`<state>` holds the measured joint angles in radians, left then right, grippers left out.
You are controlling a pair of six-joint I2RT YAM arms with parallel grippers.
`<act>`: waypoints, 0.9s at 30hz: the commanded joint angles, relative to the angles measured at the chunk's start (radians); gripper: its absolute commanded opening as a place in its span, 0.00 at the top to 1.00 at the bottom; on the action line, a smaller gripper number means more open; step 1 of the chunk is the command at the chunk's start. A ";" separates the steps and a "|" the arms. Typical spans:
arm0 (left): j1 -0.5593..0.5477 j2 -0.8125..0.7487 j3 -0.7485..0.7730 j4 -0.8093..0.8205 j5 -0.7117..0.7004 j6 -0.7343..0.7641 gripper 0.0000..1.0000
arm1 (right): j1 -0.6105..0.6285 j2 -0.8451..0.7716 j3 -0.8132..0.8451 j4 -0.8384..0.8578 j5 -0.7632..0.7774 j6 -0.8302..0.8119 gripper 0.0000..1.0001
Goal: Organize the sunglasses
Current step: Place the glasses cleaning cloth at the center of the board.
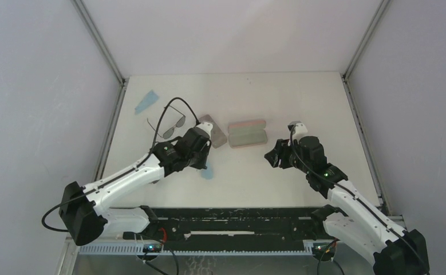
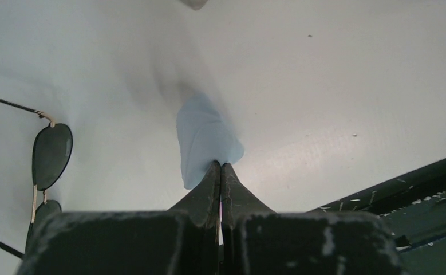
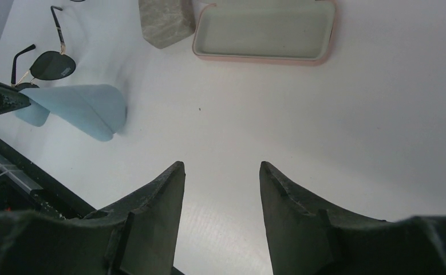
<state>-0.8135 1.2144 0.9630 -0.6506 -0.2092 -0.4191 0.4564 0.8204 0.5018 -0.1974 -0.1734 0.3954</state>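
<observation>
White table — left gripper pinches blue cloth, sunglasses beside.

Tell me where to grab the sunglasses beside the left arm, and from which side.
Probably pinch the bridge of the sunglasses from straight above: they lie flat, temples unfolded, thin wire everywhere else. The left gripper is shut on the blue cloth; the right gripper is open.
</observation>
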 commanded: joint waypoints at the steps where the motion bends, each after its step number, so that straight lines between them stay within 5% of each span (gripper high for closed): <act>1: -0.026 -0.021 -0.033 -0.040 -0.097 -0.041 1.00 | 0.013 -0.020 -0.005 0.009 0.051 0.029 0.49; 10: -0.220 0.250 0.105 0.086 -0.006 -0.013 0.99 | 0.016 -0.052 -0.018 -0.021 0.081 0.047 0.49; 15: -0.287 0.394 0.236 0.146 0.111 0.011 0.81 | 0.017 -0.110 -0.039 -0.049 0.107 0.062 0.48; 20: -0.293 0.361 0.241 0.194 0.086 0.014 0.52 | 0.010 -0.197 -0.071 -0.089 0.167 0.081 0.46; 27: -0.236 0.188 0.069 0.267 0.013 -0.035 0.47 | -0.050 -0.207 -0.101 -0.069 0.156 0.132 0.43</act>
<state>-1.1007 1.5505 1.1305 -0.4706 -0.1516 -0.4175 0.4423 0.5964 0.4046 -0.2886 -0.0299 0.4770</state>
